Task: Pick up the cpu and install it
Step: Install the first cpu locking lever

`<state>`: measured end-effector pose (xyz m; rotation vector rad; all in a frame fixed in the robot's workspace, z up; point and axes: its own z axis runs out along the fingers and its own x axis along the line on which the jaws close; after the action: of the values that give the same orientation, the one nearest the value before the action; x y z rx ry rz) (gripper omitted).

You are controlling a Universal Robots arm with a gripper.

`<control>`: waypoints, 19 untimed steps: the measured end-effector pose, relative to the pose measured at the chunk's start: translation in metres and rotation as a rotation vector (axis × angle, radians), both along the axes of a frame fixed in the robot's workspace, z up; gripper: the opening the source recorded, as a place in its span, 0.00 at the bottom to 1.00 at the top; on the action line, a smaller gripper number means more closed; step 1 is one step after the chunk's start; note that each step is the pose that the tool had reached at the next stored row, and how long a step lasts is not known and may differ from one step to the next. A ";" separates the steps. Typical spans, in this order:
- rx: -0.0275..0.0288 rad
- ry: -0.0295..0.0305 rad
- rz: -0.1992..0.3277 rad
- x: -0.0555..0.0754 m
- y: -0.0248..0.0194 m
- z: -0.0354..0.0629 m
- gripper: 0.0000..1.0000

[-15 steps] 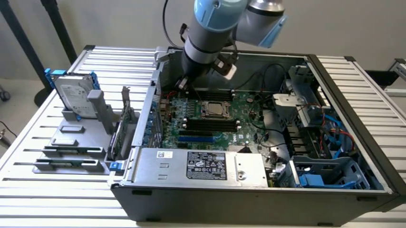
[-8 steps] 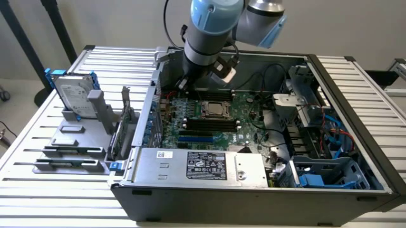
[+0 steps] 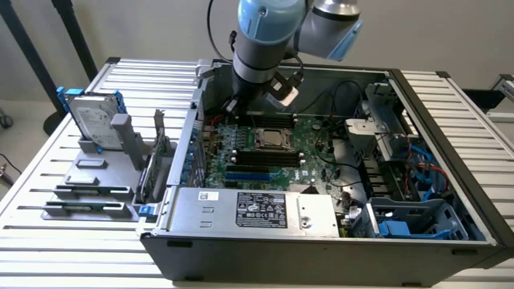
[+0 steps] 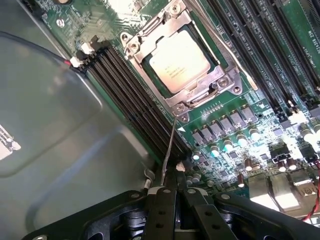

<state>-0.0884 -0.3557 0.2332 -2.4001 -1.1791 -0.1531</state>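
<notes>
I'm looking down at the cpu (image 4: 179, 62). It sits flat in its socket near the middle of the motherboard (image 4: 240, 107), between two banks of black memory slots (image 4: 130, 90), with the metal retention frame (image 4: 212, 85) lying around it. My gripper (image 4: 167, 192) has its fingers pinched together. The thin wire socket lever (image 4: 169, 150) runs from the frame's corner straight into them, so I judge they're clamped on its tip.

The step in hand, as I read it, is working that lever. To do it well I'd want a slow arc that follows the lever's hinge, with no sideways pull. The wire looks thin and springy, and it could slip out of the pinch or scrape the capacitors (image 4: 228, 145) just beside it.

In the exterior view the arm (image 3: 265, 36) reaches down into the open computer case (image 3: 321, 259), toward its far edge, and the power supply (image 3: 257, 211) lies along the near edge. The case rests on a white slatted table (image 3: 32, 241). A hard drive (image 3: 95, 120) in a blue bracket stands upright by the table's edge on the exterior view's left. Behind it all is a plain pale wall
</notes>
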 end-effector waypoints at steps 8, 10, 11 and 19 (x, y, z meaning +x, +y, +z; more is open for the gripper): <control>0.0002 -0.0170 -0.045 0.000 0.0000 0.0047 0.11; 0.0003 -0.0287 -0.051 0.000 0.0000 0.0048 0.11; 0.0004 -0.0354 -0.053 0.001 0.0000 0.0048 0.11; 0.0010 -0.0663 -0.066 0.004 0.0000 0.0024 0.11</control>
<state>-0.0847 -0.3557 0.2357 -2.4516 -1.1287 -0.2561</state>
